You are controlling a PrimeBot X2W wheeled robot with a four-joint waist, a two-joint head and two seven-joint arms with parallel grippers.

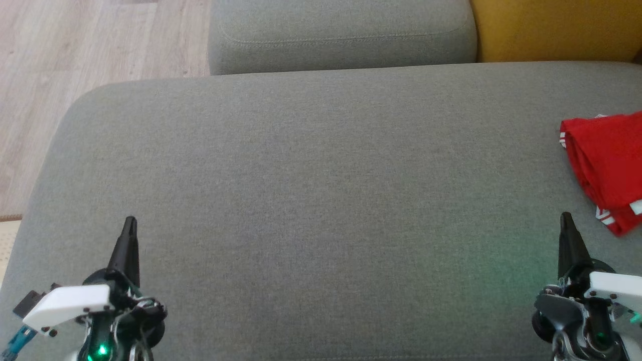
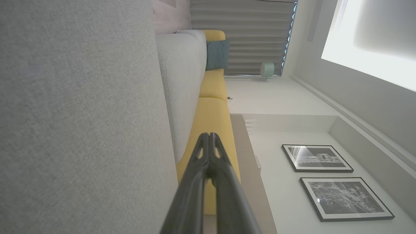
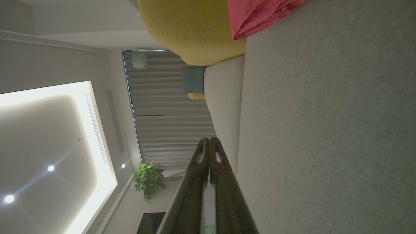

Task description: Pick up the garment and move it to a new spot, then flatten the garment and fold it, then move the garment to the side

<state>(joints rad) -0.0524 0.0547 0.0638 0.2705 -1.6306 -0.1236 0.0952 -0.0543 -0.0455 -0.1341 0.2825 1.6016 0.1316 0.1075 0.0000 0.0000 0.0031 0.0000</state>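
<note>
The garment [image 1: 608, 168] is red with white stripes and lies folded at the right edge of the grey sofa seat [image 1: 321, 190], partly cut off by the head view. In the right wrist view a corner of the garment [image 3: 256, 16] shows at the top. My left gripper [image 1: 130, 223] rests shut at the lower left, far from the garment, holding nothing. My right gripper [image 1: 567, 218] is shut at the lower right, a short way in front of the garment's near corner and apart from it. Both wrist views show closed fingertips: left gripper [image 2: 209, 136], right gripper [image 3: 208, 140].
A grey back cushion [image 1: 341, 32] stands behind the seat, with a yellow cushion [image 1: 556, 27] to its right. Wooden floor [image 1: 75, 55] lies past the seat's left edge. The seat's middle is bare fabric.
</note>
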